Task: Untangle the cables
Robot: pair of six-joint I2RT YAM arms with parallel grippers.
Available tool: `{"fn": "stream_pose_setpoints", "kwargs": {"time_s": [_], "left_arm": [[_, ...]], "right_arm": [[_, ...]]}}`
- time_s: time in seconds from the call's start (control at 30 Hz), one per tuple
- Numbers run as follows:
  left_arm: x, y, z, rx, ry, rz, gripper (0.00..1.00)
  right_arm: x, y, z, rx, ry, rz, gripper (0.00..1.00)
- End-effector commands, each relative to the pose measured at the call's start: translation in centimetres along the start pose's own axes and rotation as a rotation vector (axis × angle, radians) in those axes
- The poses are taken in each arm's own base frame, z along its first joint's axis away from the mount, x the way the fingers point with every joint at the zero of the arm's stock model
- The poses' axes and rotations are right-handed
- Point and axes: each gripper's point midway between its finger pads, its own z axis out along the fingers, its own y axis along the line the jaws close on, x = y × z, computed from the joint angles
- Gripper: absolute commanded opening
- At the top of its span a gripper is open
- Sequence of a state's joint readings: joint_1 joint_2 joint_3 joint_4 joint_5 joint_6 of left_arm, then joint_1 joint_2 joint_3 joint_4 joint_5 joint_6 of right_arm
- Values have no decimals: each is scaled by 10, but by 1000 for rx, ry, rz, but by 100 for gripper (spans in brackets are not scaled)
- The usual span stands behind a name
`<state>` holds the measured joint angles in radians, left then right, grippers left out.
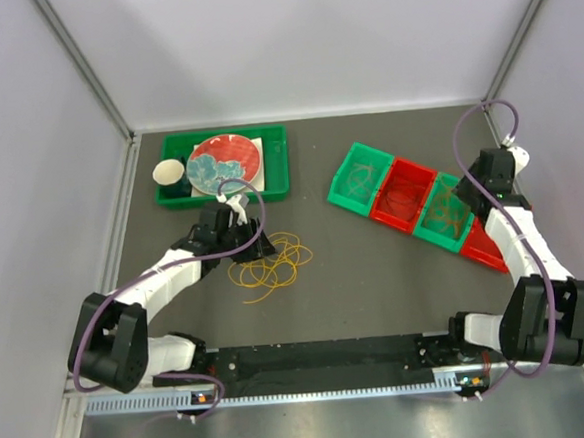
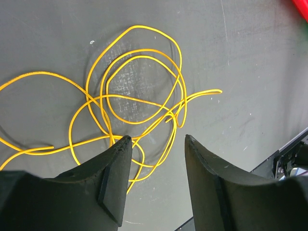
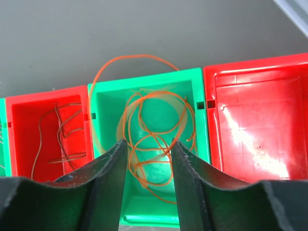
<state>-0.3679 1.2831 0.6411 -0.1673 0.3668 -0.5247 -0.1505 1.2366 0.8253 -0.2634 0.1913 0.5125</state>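
Here yel. cables (image 1: 274, 262) flat, tail near-left

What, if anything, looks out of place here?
The orange cable is not fully inside its green bin: one loop arches out over the far rim. On the table, the yellow cables lie in a tangle.
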Motion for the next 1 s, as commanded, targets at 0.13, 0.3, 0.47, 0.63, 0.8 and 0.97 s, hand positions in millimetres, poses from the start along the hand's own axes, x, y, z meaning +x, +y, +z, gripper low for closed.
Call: {"fn": "stream_pose_setpoints", "kwargs": {"time_s": [0.13, 0.3, 0.47, 0.63, 0.8, 0.97], "left_arm": [[-16, -9, -1, 29, -48, 19, 52], [-18, -9, -1, 25, -54, 24, 52], [-18, -8, -1, 24, -51, 23, 52], [-18, -8, 1, 24, -42, 21, 52], [-18, -6, 2, 11, -39, 22, 52], [-18, -3, 2, -2, -37, 25, 52]], "right_arm": [[-32, 12, -21, -35, -79, -27, 46], [-27, 11, -22, -37, -64, -33, 50], [-26, 11, -22, -49, -75, -46, 47], [-41, 22, -2, -29, -43, -77, 47], [-54, 33, 43, -15, 69, -56, 55], [-43, 40, 85, 20, 223, -71, 62]]}}
